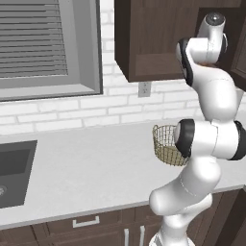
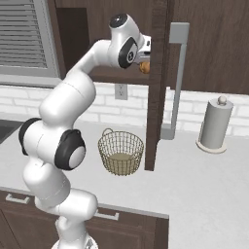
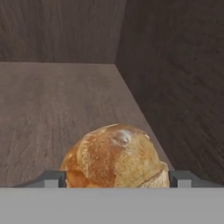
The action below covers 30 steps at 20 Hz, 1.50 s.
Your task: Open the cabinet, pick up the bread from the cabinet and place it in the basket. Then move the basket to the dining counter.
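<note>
Golden bread (image 3: pixel 116 157) on open cabinet (image 3: pixel 57 118) shelf, wire basket (image 2: pixel 121 151) on worktop below

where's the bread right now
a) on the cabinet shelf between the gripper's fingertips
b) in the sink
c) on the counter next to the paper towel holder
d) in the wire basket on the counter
a: in the hand view the bread sits on the wooden floor of the cabinet with a fingertip on each side of it, and the right base view shows the basket on the counter with only its base inside.
</note>
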{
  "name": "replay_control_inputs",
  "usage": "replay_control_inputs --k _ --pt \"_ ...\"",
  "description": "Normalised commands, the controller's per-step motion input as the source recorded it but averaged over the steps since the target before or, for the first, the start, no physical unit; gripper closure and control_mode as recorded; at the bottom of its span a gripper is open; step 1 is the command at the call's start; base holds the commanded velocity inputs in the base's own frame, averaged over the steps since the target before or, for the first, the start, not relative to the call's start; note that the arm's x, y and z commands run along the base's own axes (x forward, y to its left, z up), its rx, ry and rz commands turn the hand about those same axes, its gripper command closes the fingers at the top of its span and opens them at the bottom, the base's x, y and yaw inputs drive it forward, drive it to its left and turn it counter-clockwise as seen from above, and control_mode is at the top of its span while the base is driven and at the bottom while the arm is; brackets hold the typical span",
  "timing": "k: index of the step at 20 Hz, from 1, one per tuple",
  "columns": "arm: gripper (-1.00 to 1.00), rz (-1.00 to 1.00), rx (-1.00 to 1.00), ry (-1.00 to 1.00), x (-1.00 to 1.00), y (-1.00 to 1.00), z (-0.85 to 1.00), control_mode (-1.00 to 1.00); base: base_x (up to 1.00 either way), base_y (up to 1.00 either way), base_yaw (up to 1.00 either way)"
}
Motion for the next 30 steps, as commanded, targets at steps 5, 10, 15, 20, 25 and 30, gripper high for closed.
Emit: replay_control_inputs --k 5,10,15,20,25,30 --pt "1.00 0.00 0.00 -0.10 0.01 0.00 -0.31 -1.00 0.00 0.00 0.00" --pt "1.00 0.00 0.00 -0.15 -0.08 0.02 -0.21 -1.00 0.00 0.00 0.00" --pt "1.00 0.00 0.00 -0.17 -0.53 0.26 -0.01 -1.00 0.00 0.00 0.00" --pt "1.00 0.00 0.00 -0.14 -0.76 0.35 0.00 -1.00 0.00 0.00 0.00" --pt "1.00 0.00 0.00 -0.04 -0.89 0.32 0.16 -1.00 0.00 0.00 0.00" --pt "1.00 0.00 0.00 0.00 -1.00 0.17 0.18 -1.00 0.00 0.00 0.00"
